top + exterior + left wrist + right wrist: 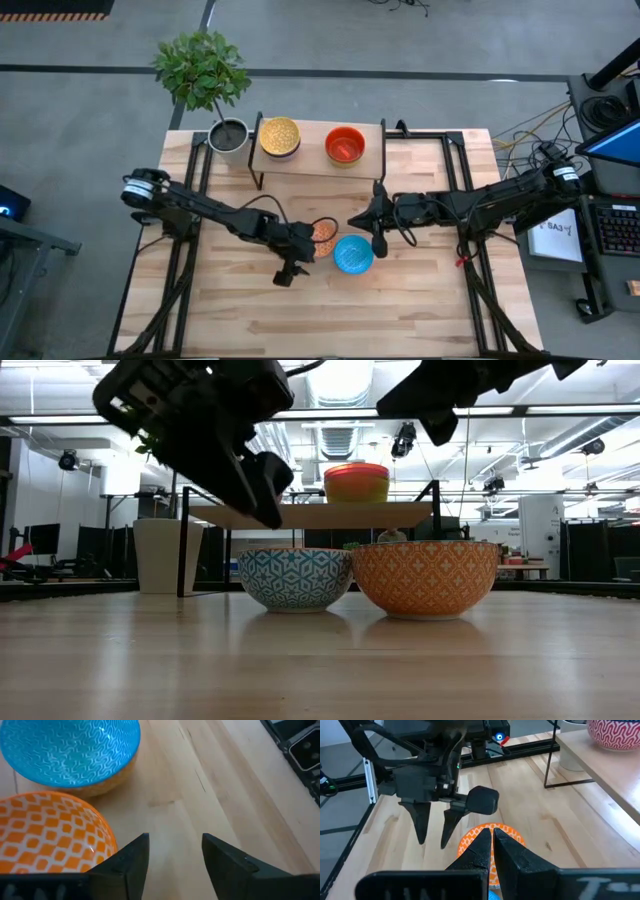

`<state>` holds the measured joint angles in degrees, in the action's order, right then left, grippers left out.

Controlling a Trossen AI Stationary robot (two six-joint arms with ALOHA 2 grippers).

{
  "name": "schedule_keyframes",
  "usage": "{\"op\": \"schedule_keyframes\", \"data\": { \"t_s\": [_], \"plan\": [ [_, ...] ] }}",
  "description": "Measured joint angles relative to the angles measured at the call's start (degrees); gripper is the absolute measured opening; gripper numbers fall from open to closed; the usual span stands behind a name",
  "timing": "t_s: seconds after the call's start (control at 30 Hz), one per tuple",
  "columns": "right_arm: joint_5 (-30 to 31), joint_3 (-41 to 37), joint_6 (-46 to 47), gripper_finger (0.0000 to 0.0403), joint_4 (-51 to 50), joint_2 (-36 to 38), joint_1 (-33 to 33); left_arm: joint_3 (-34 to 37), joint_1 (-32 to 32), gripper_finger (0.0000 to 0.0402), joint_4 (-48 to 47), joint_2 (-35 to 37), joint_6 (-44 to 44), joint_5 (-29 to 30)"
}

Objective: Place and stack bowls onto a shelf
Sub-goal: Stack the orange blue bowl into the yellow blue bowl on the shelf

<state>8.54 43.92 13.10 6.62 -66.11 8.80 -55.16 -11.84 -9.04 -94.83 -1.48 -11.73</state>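
Observation:
Two bowls stand on the tabletop side by side. One is orange-and-white checked inside point(323, 232) point(45, 830). The other is bright blue patterned inside point(353, 254) point(70, 750). On the shelf point(315, 160) stand a yellow speckled bowl point(279, 136) and a stack topped by a red-orange bowl point(345, 146) point(357, 482). My left gripper point(290, 268) point(175, 855) is open and empty, fingers pointing down beside the orange-inside bowl on its near side. My right gripper point(355, 221) point(492, 840) is shut and empty, hovering near the blue bowl.
A grey plant pot point(228, 135) with a leafy plant stands at the shelf's left end. The shelf's thin black legs point(547, 765) stand behind the two bowls. Bare wood lies along the table's near half point(330, 320).

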Motion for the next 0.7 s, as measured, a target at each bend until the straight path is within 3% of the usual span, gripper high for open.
{"op": "schedule_keyframes", "data": {
  "t_s": [0.17, 0.37, 0.7],
  "plan": [
    [0.02, 0.0, 0.0, 0.0009, 0.0, 0.0, 0.85, -1.55, 0.29, 0.0189, -3.47, 0.26, -0.51, 2.26],
    [0.02, 0.0, 0.59, 0.0009, -0.2, 0.0, 1.47, -1.48, 0.85, 0.0182, -6.36, -0.73, -2.48, 14.35],
    [0.08, 0.0, 0.55, 0.0009, -0.44, 0.0, 2.08, -1.43, 0.74, 0.0162, -6.17, -8.28, -3.15, 12.83]
  ]
}}
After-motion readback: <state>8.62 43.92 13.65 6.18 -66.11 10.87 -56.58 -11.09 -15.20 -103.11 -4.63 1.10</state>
